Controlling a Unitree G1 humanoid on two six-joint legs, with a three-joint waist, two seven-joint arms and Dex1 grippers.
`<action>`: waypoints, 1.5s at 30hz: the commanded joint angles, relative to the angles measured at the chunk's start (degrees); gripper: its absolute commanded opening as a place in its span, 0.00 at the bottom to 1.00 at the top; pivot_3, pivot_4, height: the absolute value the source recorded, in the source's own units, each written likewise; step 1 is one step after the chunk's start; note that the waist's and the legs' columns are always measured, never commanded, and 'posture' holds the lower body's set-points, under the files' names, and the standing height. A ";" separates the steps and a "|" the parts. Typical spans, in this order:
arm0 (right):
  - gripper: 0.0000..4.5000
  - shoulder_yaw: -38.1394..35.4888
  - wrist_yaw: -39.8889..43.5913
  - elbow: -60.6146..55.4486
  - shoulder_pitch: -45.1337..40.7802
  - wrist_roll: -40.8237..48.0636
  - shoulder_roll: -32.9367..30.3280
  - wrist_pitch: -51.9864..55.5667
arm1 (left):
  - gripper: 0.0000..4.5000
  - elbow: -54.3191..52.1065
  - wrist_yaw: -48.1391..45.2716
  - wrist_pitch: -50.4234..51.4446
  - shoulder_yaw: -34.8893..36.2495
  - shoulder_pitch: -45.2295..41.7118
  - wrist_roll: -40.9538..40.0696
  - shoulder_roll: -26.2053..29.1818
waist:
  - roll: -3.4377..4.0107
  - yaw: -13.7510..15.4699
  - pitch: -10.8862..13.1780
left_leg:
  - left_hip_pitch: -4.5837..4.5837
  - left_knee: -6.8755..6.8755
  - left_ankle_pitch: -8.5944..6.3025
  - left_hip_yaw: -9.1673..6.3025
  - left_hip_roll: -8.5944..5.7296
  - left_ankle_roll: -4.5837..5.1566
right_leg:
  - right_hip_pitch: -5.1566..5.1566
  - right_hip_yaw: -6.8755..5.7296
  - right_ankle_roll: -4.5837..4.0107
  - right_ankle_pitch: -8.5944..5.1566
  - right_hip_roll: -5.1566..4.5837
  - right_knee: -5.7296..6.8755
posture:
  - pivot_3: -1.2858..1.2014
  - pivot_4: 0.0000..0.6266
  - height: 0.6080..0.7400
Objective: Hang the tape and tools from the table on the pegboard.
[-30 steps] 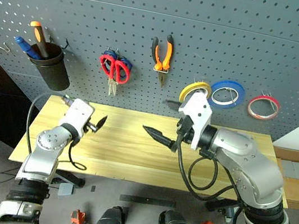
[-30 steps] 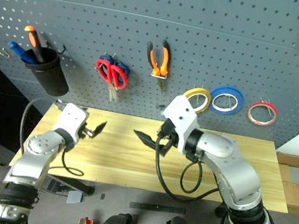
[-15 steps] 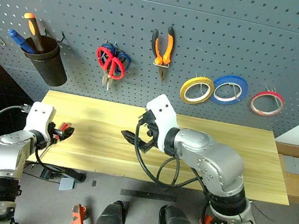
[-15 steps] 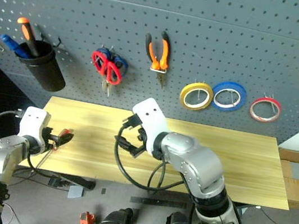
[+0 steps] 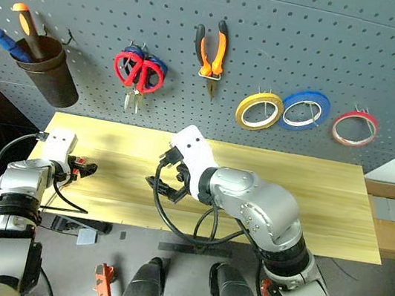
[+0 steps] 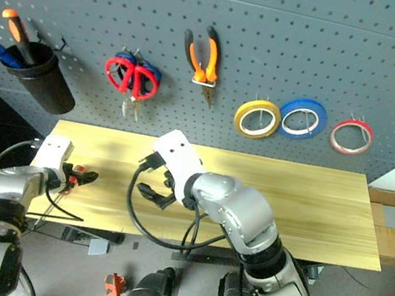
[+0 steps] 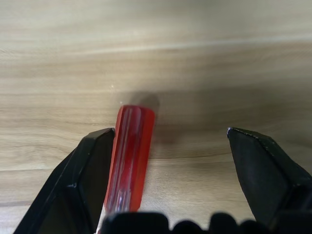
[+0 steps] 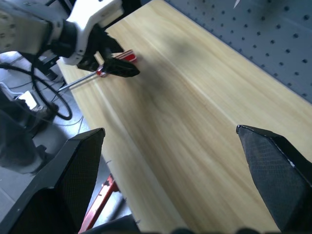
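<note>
Closing now could go wrong: the left gripper stands wide around the red screwdriver, whose handle lies against 1 finger, so squeezing might roll it off the table edge near there. The right gripper hangs wide and empty over mid-table. Yellow tape, red scissors and pliers already hang on the pegboard.

The red-handled screwdriver lies on the light wooden counter, between the open fingers of the left claw, its handle just beside one finger. Well above both claws, on the dark grey pegboard, hang the yellow tape roll, the red-handled scissors and the orange-and-black pliers.
</note>
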 commanded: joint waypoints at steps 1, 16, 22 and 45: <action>1.00 0.48 -0.09 -3.22 -0.39 0.60 1.15 0.41 | 0.88 4.01 -0.02 -2.99 -0.47 -1.55 1.41 2.03 | 0.00 -0.03 0.00 | -0.10 0.00 0.00 0.00 0.01 0.00 | -0.10 0.00 0.00 0.00 0.00 0.00 | 0.48 0.54 1.00; 1.00 -0.09 -0.26 -1.83 -1.83 -0.60 0.83 -1.71 | 0.18 10.61 0.45 -8.85 -1.08 -1.57 2.99 2.62 | -0.01 -0.16 0.00 | -0.61 0.10 0.01 0.00 0.00 -0.01 | -0.70 -0.01 -0.02 0.02 -0.03 0.14 | 0.48 0.51 1.00; 1.00 -1.37 1.87 -4.05 -2.55 -0.22 -2.10 -4.37 | 0.18 -1.58 1.22 -11.93 3.87 2.85 -2.32 0.51 | -0.04 -0.12 -0.02 | -0.63 0.11 0.02 0.00 0.00 -0.02 | -0.71 -0.01 -0.02 0.02 -0.08 0.12 | 0.47 0.48 1.00; 1.00 -8.50 20.75 -5.41 -5.80 5.69 -14.97 -24.05 | 0.18 -60.86 7.67 -4.08 17.40 10.97 -18.59 -2.78 | -0.52 0.37 -0.40 | -0.64 0.16 0.24 -0.09 0.00 -0.33 | -0.63 -0.18 -0.16 0.16 -0.02 0.17 | 0.51 0.31 1.00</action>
